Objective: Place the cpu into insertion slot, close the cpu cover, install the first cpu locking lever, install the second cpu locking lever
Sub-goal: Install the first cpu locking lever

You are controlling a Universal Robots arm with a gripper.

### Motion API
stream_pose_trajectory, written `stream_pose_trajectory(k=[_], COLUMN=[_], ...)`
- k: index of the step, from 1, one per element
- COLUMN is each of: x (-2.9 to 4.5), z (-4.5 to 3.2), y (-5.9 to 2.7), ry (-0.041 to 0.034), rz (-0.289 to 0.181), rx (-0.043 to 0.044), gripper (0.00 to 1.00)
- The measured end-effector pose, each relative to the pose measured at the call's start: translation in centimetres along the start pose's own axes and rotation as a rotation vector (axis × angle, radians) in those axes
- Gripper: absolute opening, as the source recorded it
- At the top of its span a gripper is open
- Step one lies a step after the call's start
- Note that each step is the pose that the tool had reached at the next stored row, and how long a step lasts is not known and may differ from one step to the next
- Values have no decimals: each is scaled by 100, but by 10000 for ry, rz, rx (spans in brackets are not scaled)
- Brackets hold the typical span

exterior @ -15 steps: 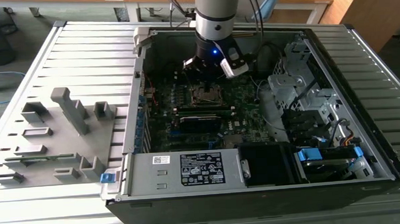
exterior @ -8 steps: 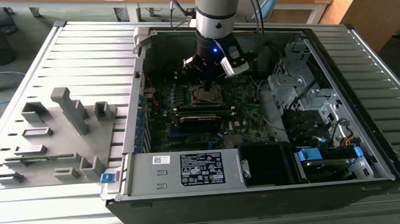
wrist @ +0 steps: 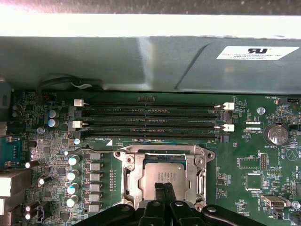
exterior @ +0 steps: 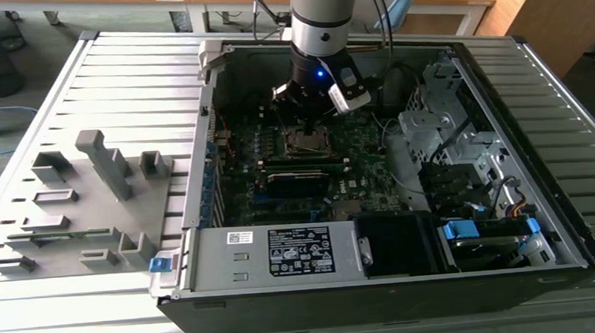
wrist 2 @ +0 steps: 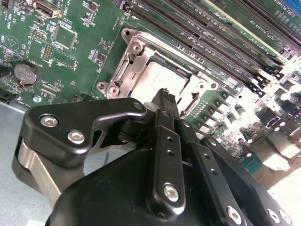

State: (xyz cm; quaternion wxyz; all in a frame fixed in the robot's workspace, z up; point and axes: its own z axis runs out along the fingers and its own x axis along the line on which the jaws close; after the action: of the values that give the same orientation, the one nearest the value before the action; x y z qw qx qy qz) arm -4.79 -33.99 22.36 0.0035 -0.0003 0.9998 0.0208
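Silver-grey square cpu (wrist: 164, 172), black hand (wrist: 164, 186) closed above

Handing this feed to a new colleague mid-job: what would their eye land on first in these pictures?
In the exterior view, the arm reaching down into the open computer case draws the eye. In the first wrist view, the shut black end effector hangs right over the silver cpu, seated in its socket and framed by the cpu cover.
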Motion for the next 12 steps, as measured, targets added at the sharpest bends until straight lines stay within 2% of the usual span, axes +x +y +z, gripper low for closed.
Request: stream_pose_trajectory(k=[12], x=[-1], z=[-49], y=[2], ry=[-1], rz=[0], rx=[-1], gripper=[11])
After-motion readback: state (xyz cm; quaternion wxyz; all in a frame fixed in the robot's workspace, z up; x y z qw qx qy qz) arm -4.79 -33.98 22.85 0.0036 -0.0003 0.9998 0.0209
